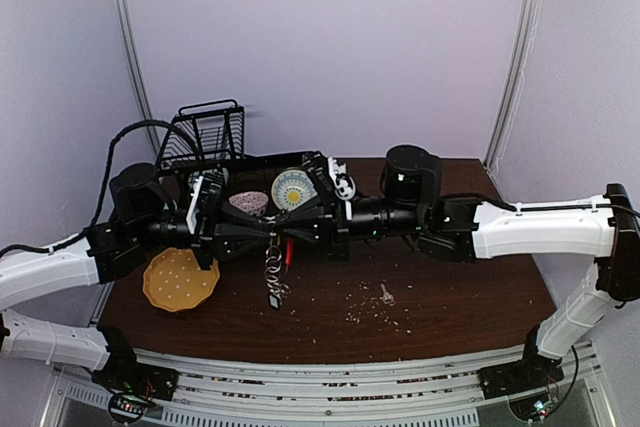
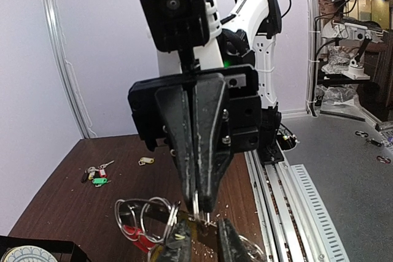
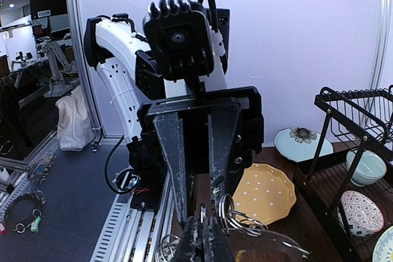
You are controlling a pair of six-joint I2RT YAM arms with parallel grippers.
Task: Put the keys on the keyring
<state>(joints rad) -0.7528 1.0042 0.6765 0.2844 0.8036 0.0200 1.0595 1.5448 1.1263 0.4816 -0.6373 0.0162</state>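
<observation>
My two grippers meet tip to tip above the middle of the table. The left gripper [image 1: 266,231] [image 2: 204,232] is closed on a dark part of the keyring [image 1: 275,275], whose silver rings [image 2: 147,218] [image 3: 238,222] and red clip [image 2: 137,237] hang beside its fingers. The right gripper [image 1: 284,231] [image 3: 202,237] is shut on a thin silver piece seen edge on, which looks like a key [image 3: 201,211] [image 2: 198,204]. It touches the keyring between the left fingers. Loose keys with green and red tags [image 2: 95,175], a yellow-tagged key [image 2: 145,161] and another key [image 1: 386,294] lie on the table.
A yellow dotted plate [image 1: 180,280] [image 3: 264,194] lies at the left front. A black dish rack [image 1: 205,132] [image 3: 356,127] with bowls and plates stands at the back left. A pale flowered plate [image 3: 303,142] lies near it. Crumbs dot the table front.
</observation>
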